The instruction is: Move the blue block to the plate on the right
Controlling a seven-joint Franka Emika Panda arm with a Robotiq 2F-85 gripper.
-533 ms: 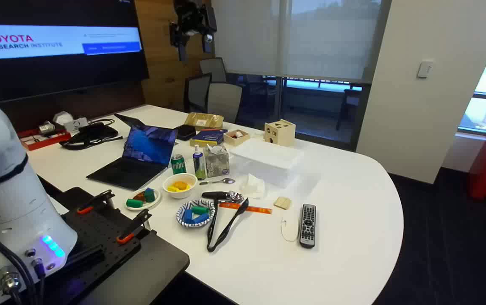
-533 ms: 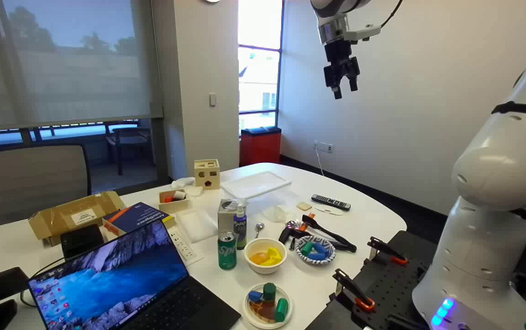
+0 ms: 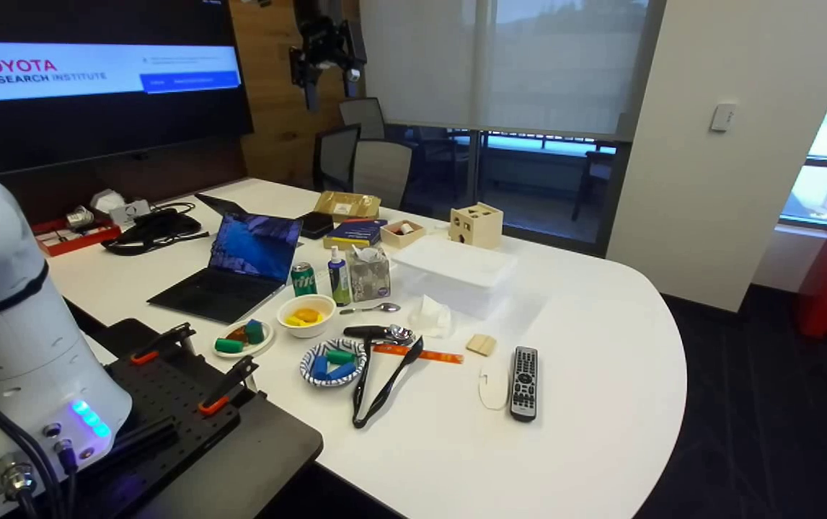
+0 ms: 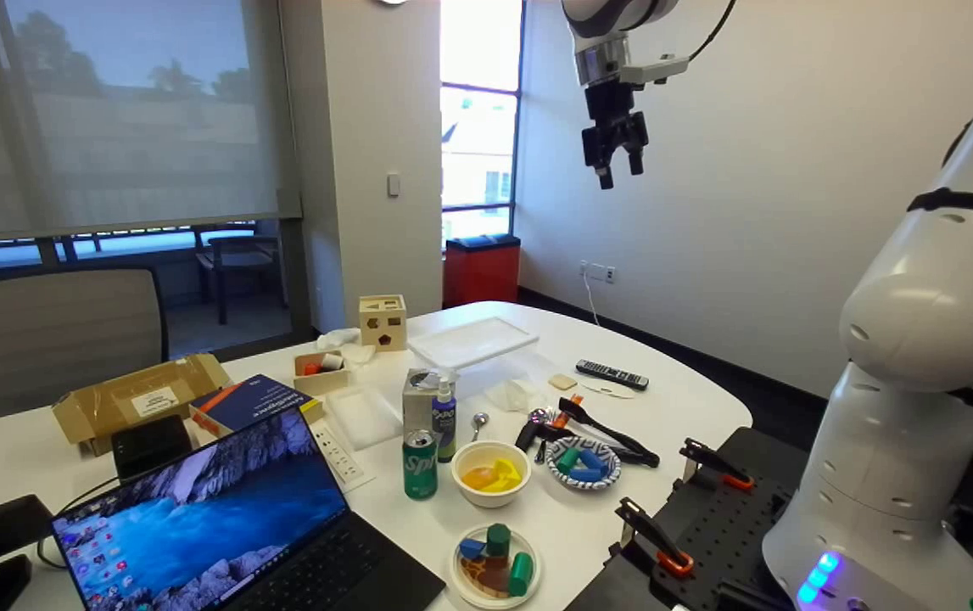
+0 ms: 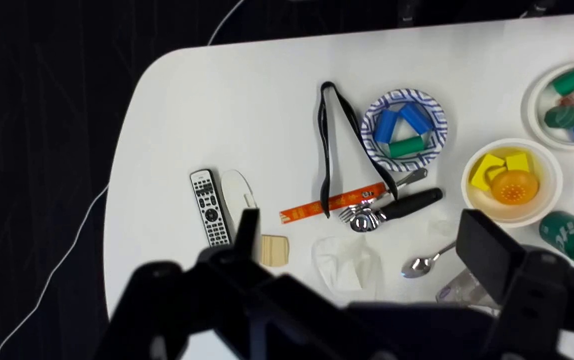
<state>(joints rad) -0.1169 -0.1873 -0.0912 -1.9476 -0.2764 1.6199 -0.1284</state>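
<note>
Nearest the wrist camera: the gripper [image 5: 359,220], jaws wide apart, nothing held between the black fingers [image 5: 487,250]. In both exterior views it hangs high above the white table [image 5: 181,115], pointing down.

Tabletop, read outward from the robot base [image 4: 872,505]. White plate [image 4: 493,602]: one blue block [image 4: 472,548], an upright green block [image 4: 499,540], a green cylinder [image 4: 520,574] on its side, a flat brown piece [image 4: 493,579]. Near it, patterned bowl [image 5: 440,122]: two blue blocks [image 5: 386,126] and a lying green piece [image 5: 407,146]. Which of the three blue ones the task means: cannot tell.

Next out, placed between plate and patterned bowl: white bowl [image 4: 490,499] with yellow blocks [image 5: 487,170] and a round orange piece [image 5: 514,187]. Green can [image 4: 420,467] just beside it; spray bottle [image 4: 444,422] just beside the can. Black tongs [image 5: 323,122] lie spread next to the patterned bowl, one arm across an orange strip [image 5: 307,210]; black-handled scoop [image 5: 404,206] close by.

Farther: spoon [image 5: 419,266], crumpled tissue [image 5: 351,262], flat tan piece [image 5: 275,250], remote [image 5: 210,210].

Farthest noted: white-lidded box [image 3: 460,259], wooden shape box [image 3: 476,225] just beside it.
</note>
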